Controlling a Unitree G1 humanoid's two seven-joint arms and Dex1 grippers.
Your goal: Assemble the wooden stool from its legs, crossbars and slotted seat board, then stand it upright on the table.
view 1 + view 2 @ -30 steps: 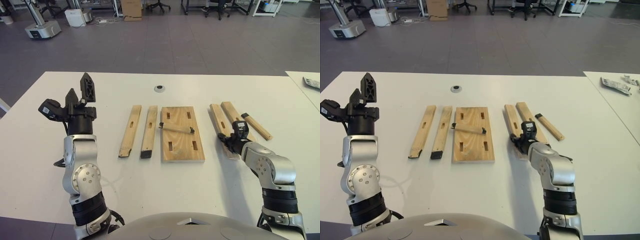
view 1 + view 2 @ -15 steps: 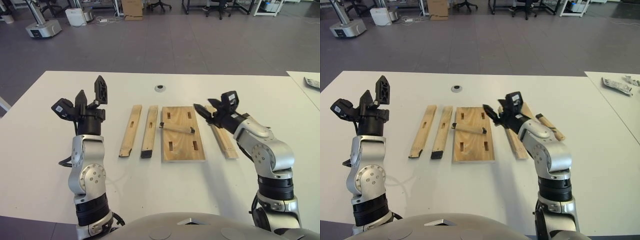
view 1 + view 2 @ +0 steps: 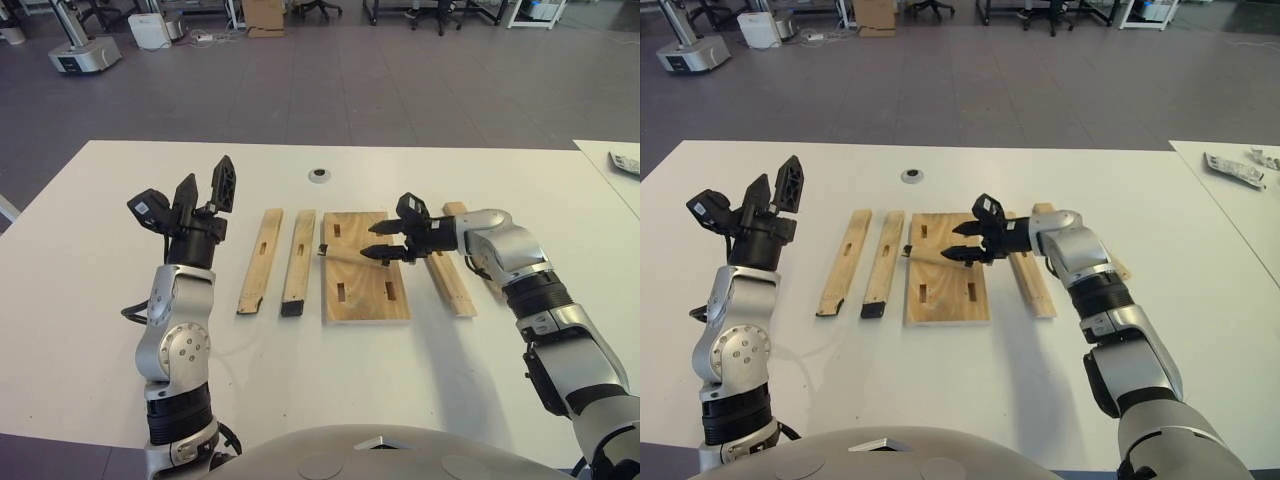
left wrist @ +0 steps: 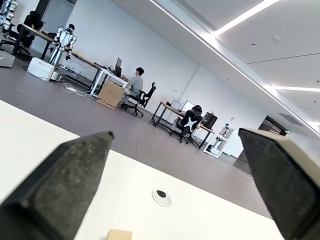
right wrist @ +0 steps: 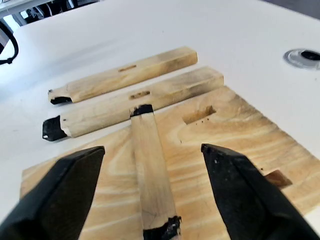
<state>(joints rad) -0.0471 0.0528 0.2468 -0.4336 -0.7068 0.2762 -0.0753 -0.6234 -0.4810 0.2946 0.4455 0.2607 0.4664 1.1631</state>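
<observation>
Step in hand: the right tool (image 3: 388, 240) is hovering over the crossbar (image 3: 353, 257), apparently lining up a first pickup; no parts are joined yet.
Right tool: its fingers are standing wide, one on each side of the crossbar, holding nothing.
Crossbar: lying directly beneath the right tool, across the slotted seat board (image 3: 365, 295).
Seat board: resting flat on the surface (image 3: 420, 380).
Legs: two (image 3: 260, 260) are lying between the tools; another (image 3: 447, 280) is lying just behind the right tool.
Left tool (image 3: 205, 190): hanging raised, spread wide, holding nothing.
Next move: likely lowering and closing across the crossbar's narrow width.
</observation>
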